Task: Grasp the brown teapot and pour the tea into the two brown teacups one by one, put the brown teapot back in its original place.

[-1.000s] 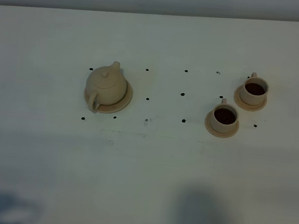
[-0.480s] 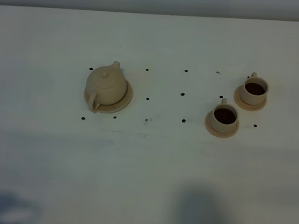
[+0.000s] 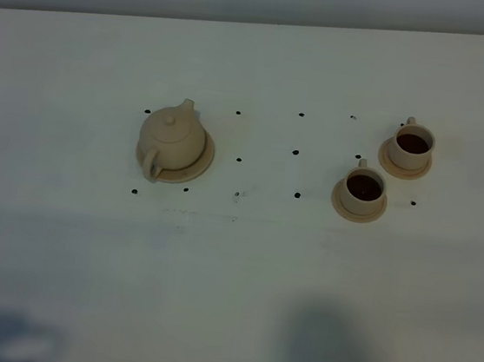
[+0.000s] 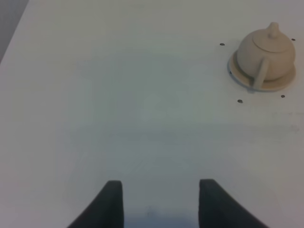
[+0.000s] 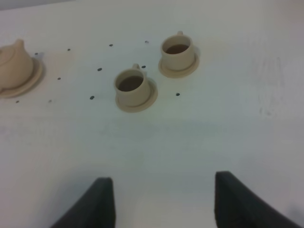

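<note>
White table [image 3: 241, 268], teapot [image 3: 172, 138] far from edges

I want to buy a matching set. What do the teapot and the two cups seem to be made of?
Teapot: probably unglazed clay, going by its pale tan, matte, glare-free surface. Both cups, the nearer one and the farther one, show the same dull tan, so likely the same clay. Their saucers match. Glazed or not inside is hidden by dark liquid.

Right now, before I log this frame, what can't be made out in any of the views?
- Brown teapot: contents hidden by its lid in every view; handle cut off by the frame edge in the right wrist view.
- Both arms: out of the exterior high view entirely.
- Left gripper and right gripper: only the fingertips show, the rest cut off by the frame edge.
- Two brown teacups: fill depth too small to judge.
</note>
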Robot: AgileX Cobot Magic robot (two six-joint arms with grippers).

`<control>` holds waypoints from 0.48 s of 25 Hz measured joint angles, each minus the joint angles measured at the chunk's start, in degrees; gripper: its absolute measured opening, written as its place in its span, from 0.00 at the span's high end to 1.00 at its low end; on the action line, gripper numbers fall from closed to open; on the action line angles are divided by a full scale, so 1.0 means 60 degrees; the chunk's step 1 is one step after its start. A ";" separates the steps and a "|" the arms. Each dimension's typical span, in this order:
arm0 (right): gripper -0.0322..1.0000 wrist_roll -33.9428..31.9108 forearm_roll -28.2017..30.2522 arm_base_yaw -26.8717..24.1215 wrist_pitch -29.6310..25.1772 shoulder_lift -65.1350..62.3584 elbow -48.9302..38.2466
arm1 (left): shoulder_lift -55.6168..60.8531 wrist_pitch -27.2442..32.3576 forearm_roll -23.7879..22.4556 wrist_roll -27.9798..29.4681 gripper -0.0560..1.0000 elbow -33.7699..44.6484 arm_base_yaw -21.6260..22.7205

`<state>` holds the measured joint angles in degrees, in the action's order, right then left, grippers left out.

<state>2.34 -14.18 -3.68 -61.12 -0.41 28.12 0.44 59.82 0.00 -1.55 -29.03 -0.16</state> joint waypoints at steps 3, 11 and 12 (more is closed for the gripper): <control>0.50 0.0000 0.0000 0.0000 0.0000 0.0000 0.0000 | 0.0000 0.0000 0.0000 -0.0017 0.56 0.0000 0.0000; 0.50 0.0000 0.0000 0.0000 0.0000 0.0000 0.0000 | 0.0000 0.0000 0.0000 -0.0018 0.56 0.0000 0.0000; 0.50 0.0000 0.0000 0.0000 0.0000 0.0000 0.0000 | 0.0000 0.0000 0.0000 -0.0018 0.56 0.0000 0.0000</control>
<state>2.34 -14.18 -3.68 -61.12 -0.41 28.12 0.44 59.82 0.00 -1.66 -29.03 -0.16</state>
